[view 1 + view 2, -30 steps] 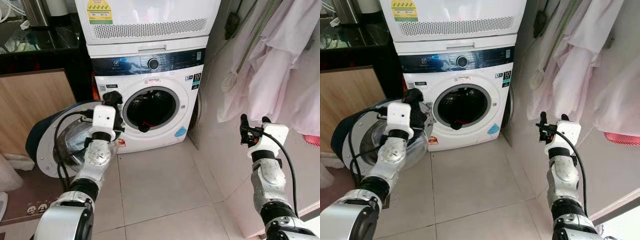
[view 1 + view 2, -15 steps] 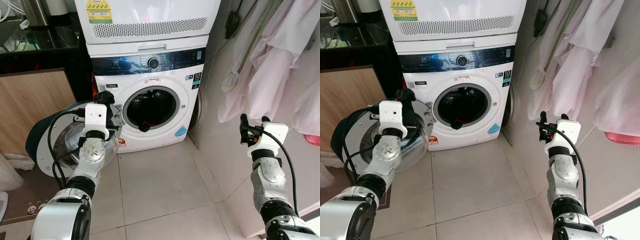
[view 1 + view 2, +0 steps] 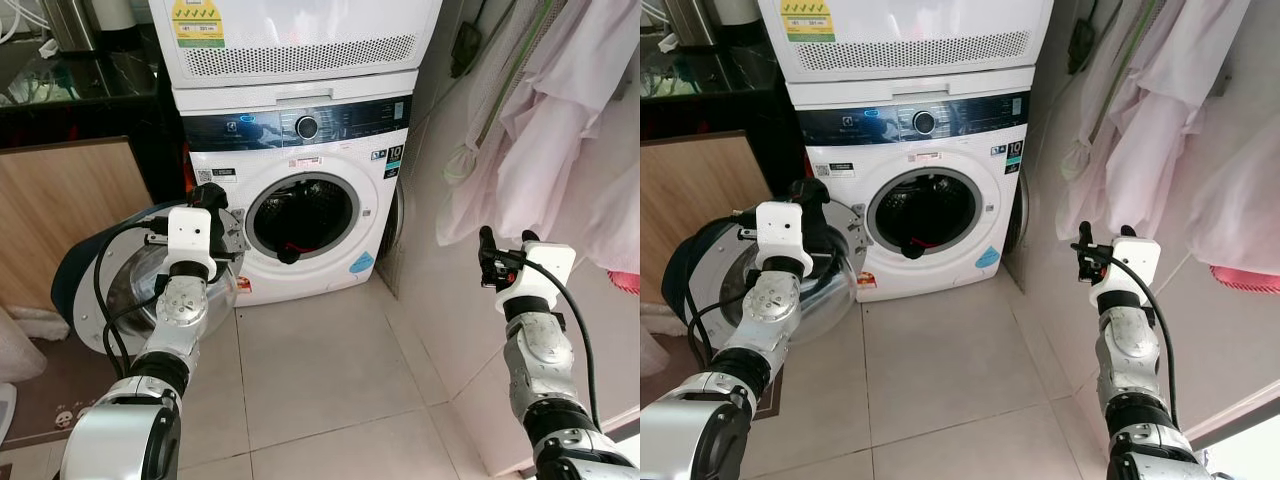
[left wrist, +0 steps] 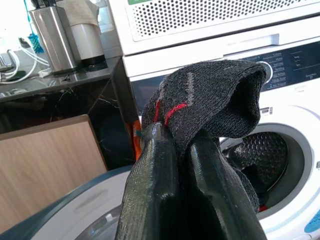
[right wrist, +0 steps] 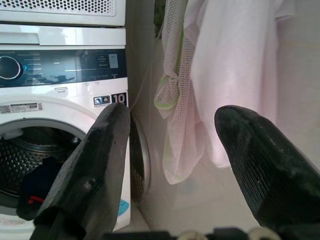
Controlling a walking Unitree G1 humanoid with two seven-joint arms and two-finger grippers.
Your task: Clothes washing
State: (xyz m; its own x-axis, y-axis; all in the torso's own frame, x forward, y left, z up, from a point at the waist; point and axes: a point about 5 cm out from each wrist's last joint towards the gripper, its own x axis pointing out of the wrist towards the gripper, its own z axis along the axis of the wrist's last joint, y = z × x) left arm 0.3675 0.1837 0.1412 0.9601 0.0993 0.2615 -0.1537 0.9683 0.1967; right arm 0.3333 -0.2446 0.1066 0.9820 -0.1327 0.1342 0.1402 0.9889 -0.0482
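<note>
Far left: wood panel (image 3: 60, 215) under a dark counter (image 3: 70, 85) carrying a steel canister (image 4: 52, 37); washer door (image 3: 110, 290) was swung fully open to the left, low above the tiled floor (image 3: 330, 380).

Left gripper (image 4: 187, 145) was raised in front of the open door, just left of the drum opening; fingers (image 4: 150, 190) were pinched narrow on a dark sock (image 4: 210, 95) with red stitching; sock stood up above the fingertips, outside the drum.

Centre: washer (image 3: 300, 200) with a dryer (image 3: 300, 40) stacked on top; dial (image 3: 307, 127) sat mid-panel; drum (image 3: 303, 215) was open with dark clothes (image 3: 300, 235) inside, one piece drooping over the lower lip with a bit of red on it.

Right: right gripper (image 5: 175, 150) was held up near the tiled wall, well apart from the washer; fingers (image 5: 95, 165) were spread wide, holding nothing; beside it a mesh bag (image 5: 172, 105) with green trim hung next to pale pink garments (image 3: 560, 110); a bit of something red (image 3: 628, 280) showed at the far right edge, couldn't tell what.
</note>
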